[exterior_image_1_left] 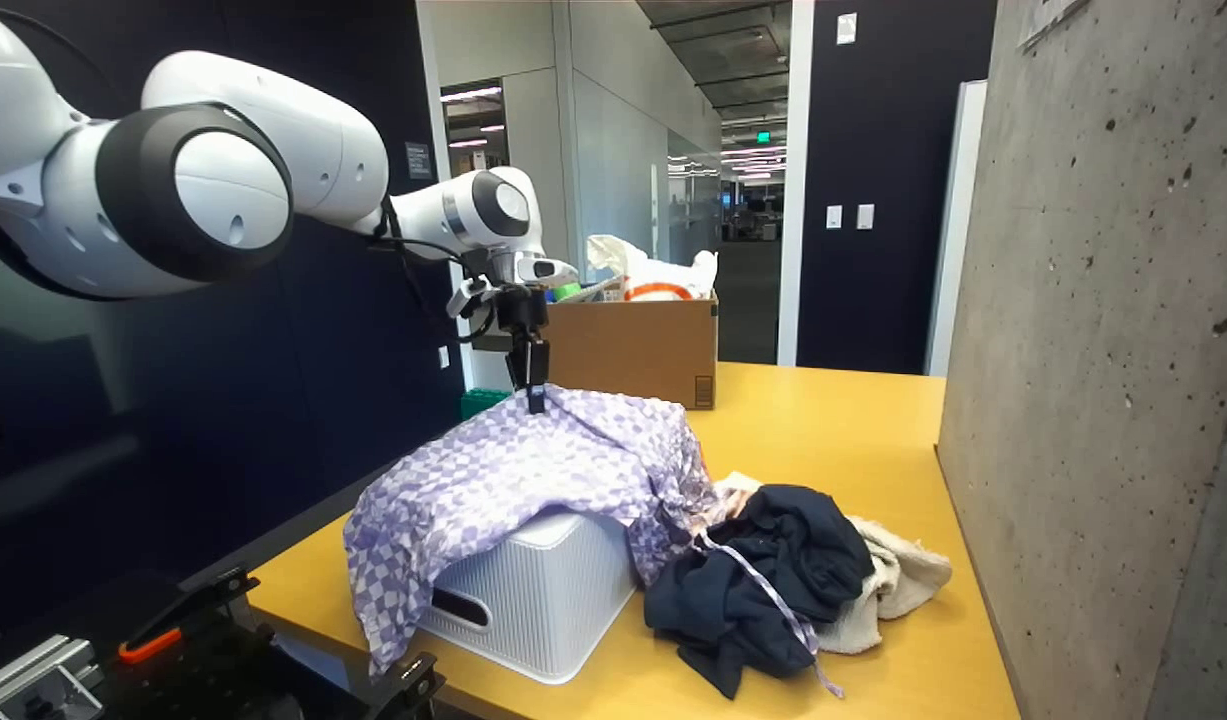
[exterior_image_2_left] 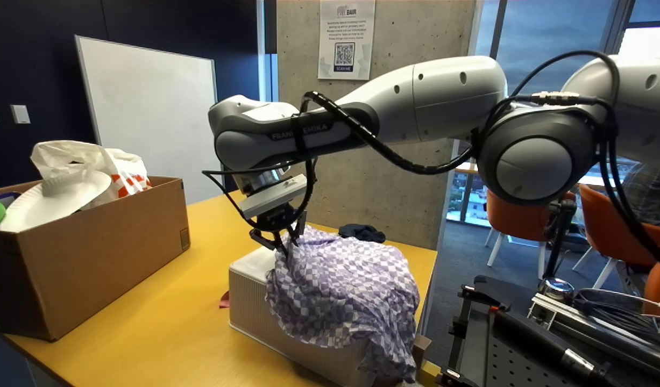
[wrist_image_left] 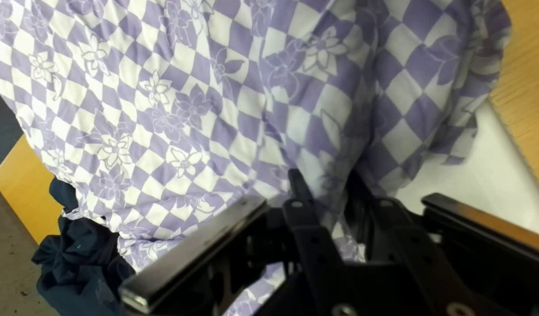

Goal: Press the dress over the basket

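The gripper (wrist_image_left: 325, 177) is releasing a fold of the dress (exterior_image_1_left: 533, 470), which is lying over the basket (exterior_image_2_left: 249, 290) and leaving its top bare near that fold; I am favouring a low pull over that part, then letting go and pressing flat

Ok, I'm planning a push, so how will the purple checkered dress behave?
The dress is likely floppy, since it drapes and wrinkles over the basket. Its fine creases suggest thin fabric, so it's probably light. The narrow patterned strap lying across the dark cloth might drag or catch.
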